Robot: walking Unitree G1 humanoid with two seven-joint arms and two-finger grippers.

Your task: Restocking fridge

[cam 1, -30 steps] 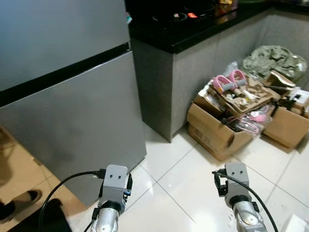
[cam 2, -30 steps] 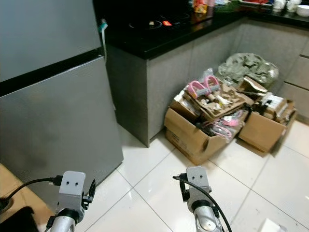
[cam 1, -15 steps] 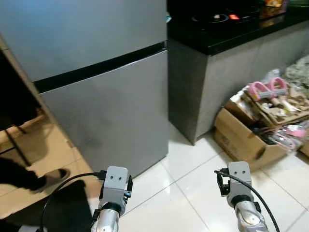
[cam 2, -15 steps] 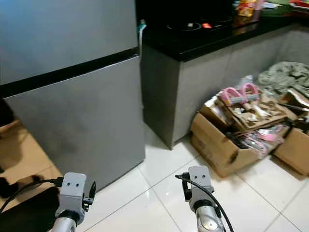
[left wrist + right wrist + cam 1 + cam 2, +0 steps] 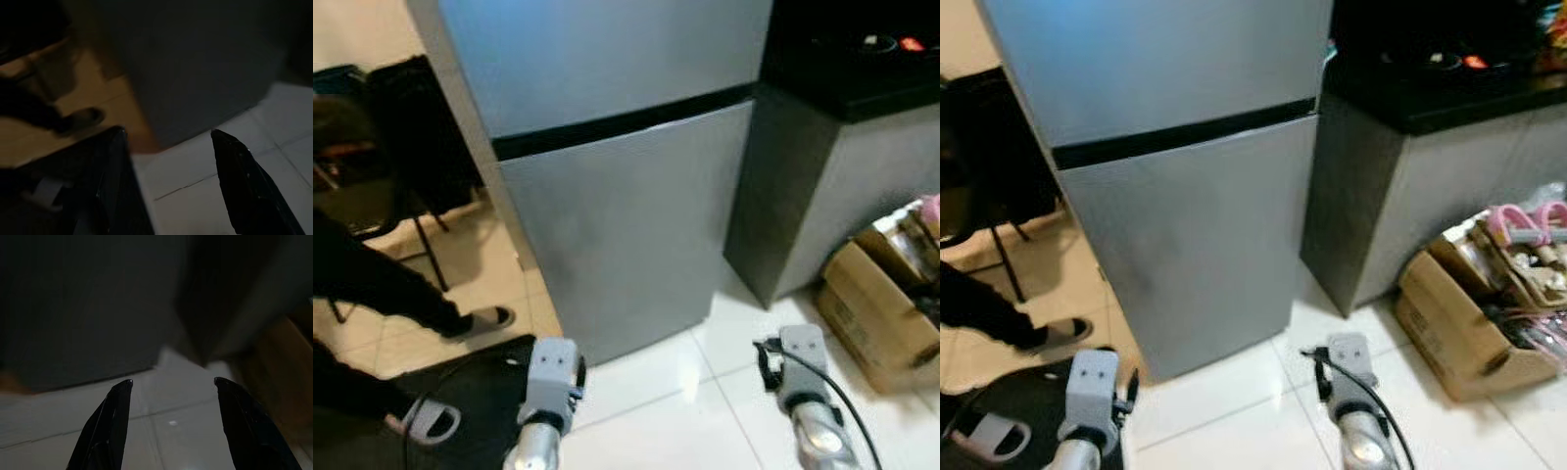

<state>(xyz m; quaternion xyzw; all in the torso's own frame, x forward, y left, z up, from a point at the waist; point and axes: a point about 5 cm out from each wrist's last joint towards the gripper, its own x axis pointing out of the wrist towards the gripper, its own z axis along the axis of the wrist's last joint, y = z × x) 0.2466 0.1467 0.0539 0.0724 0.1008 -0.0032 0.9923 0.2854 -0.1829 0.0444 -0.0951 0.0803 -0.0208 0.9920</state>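
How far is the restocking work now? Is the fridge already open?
Nothing looks done yet: both doors of the fridge are closed. Left gripper and right gripper are open and empty, low before it. Opening the fridge and putting items inside are left.

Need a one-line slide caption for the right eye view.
Robot faces a closed fridge beside a dark counter; cardboard box on the right, a person's shoe on the left.

Head eyes look down at fridge (image 5: 607, 186) — wrist views share it, nearer
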